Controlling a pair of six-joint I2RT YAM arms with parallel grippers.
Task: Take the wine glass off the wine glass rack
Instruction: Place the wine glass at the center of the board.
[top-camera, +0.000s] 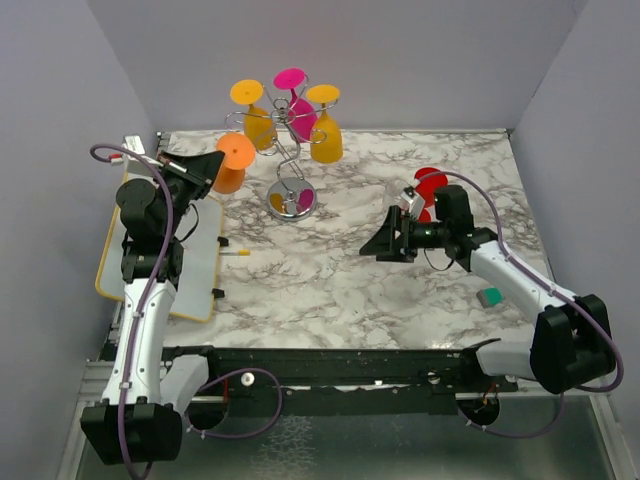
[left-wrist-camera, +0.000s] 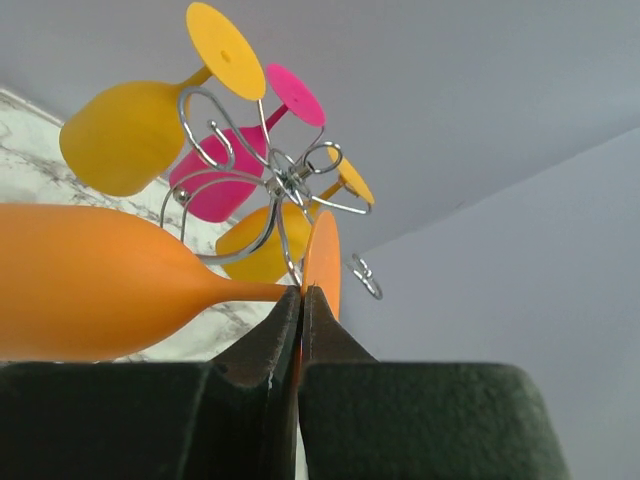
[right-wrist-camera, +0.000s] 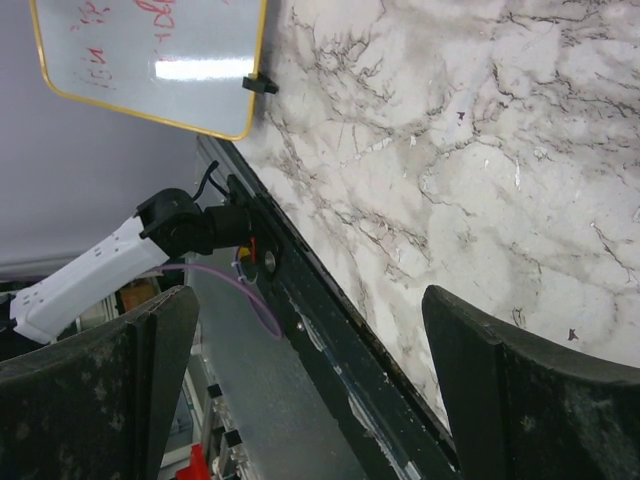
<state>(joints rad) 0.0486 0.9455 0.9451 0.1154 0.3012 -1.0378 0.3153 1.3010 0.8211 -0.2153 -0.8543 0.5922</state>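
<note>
The wine glass rack (top-camera: 292, 199) is a chrome wire stand on a round shiny base at the back centre of the table. Two yellow glasses (top-camera: 326, 137) and a pink glass (top-camera: 300, 113) hang upside down from its curled arms (left-wrist-camera: 285, 182). An orange wine glass (top-camera: 232, 162) is held upside down in the air just left of the rack. My left gripper (top-camera: 210, 170) is shut on its thin stem (left-wrist-camera: 262, 291), between the bowl (left-wrist-camera: 90, 282) and the foot (left-wrist-camera: 323, 262). The foot is close to one wire arm; I cannot tell whether they touch. My right gripper (top-camera: 374, 245) hangs open and empty over mid-table.
A red glass (top-camera: 431, 187) stands behind the right arm. A yellow-framed whiteboard (top-camera: 190, 265) lies at the left edge, with a marker (top-camera: 236, 253) beside it. A small green block (top-camera: 490, 297) sits near the right arm. The right wrist view shows marble, the table's front rail (right-wrist-camera: 330, 340) and the whiteboard corner (right-wrist-camera: 160, 60).
</note>
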